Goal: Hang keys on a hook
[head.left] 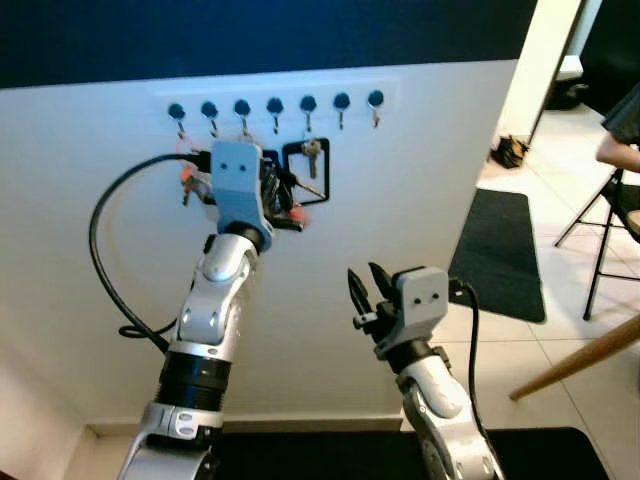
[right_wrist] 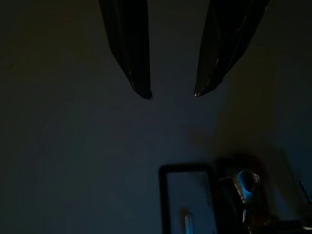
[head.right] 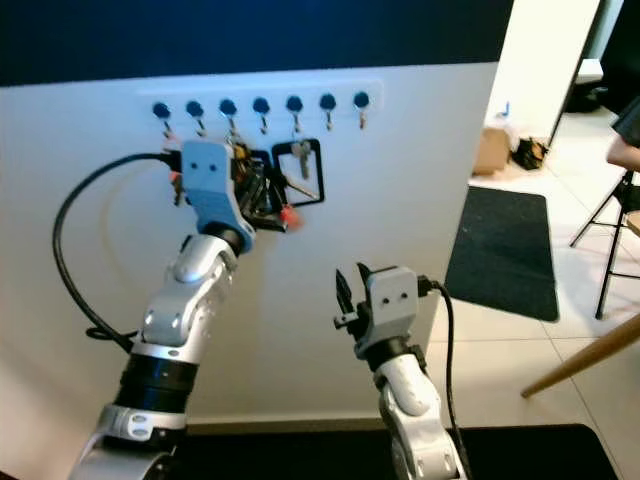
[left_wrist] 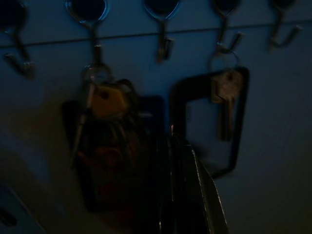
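I have the left gripper (head.left: 285, 205) raised against the wall, its fingers pressed together beside the bunch of keys (left_wrist: 105, 105), which hangs at ten o'clock from it on a hook (left_wrist: 92, 36). My right gripper (head.left: 365, 290) hangs spread. The dim wrist view blurs the bunch.

Setting: home interior, likely an entry or hallway. Evidence — a white half-wall (head.left: 420, 200) carrying a row of blue-capped key hooks (head.left: 275, 106), some with keys (head.left: 311, 155) hanging; pale tiled floor (head.left: 560, 350) with a dark mat (head.left: 505, 250); a folding chair (head.left: 610, 230) with a person's arm (head.left: 622, 150) beside it — and a wooden furniture leg (head.left: 580, 360).
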Robot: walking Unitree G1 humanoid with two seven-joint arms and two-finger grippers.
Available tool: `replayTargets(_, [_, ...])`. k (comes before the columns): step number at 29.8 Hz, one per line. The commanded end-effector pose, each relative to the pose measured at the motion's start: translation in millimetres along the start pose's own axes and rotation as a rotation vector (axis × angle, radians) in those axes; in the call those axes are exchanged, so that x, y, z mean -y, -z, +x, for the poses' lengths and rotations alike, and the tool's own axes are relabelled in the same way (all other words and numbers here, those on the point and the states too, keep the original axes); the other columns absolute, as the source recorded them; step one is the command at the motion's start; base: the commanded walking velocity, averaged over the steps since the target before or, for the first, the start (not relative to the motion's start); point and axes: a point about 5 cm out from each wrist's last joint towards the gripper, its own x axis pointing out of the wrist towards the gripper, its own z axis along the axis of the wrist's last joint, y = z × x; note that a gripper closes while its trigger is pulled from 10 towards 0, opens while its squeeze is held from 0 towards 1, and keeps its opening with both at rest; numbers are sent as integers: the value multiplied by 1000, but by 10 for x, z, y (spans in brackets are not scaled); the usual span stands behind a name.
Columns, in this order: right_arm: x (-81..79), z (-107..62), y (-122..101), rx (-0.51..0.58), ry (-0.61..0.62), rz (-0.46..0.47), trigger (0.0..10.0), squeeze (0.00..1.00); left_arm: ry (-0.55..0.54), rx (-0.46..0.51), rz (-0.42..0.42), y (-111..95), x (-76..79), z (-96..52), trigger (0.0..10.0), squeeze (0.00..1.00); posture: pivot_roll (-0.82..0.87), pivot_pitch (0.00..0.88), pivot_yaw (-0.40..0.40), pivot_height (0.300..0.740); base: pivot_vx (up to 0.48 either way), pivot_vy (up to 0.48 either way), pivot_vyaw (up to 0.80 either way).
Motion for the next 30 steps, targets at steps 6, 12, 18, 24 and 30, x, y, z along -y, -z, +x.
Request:
replayTargets(6, [-13, -30, 45, -20, -3, 12, 10000, 0, -1, 14, 5, -40, -12, -25, 10000, 0, 24, 144, 86, 740, 0, 0, 0])
replayTargets(12, [-17, -50, 51, -21, -5, 7, 10000, 0, 8, 12, 0, -66, -13, -89, 10000, 0, 22, 141, 90, 740, 0, 0, 0])
replayTargets(18, [-17, -81, 70, -27, -5, 3, 10000, 0, 39, 14, -25, -133, -17, -138, 10000, 0, 27, 143, 93, 740, 0, 0, 0])
replayTargets(24, [-33, -79, 67, -26, -6, 1, 10000, 0, -1, 50, -54, -297, -122, -42, 10000, 0, 29, 148, 98, 740, 0, 0, 0])
replayTargets(30, [-38, -73, 66, -25, -4, 2, 10000, 0, 0, 67, -138, -397, -218, 39, 10000, 0, 25, 148, 101, 740, 0, 0, 0])
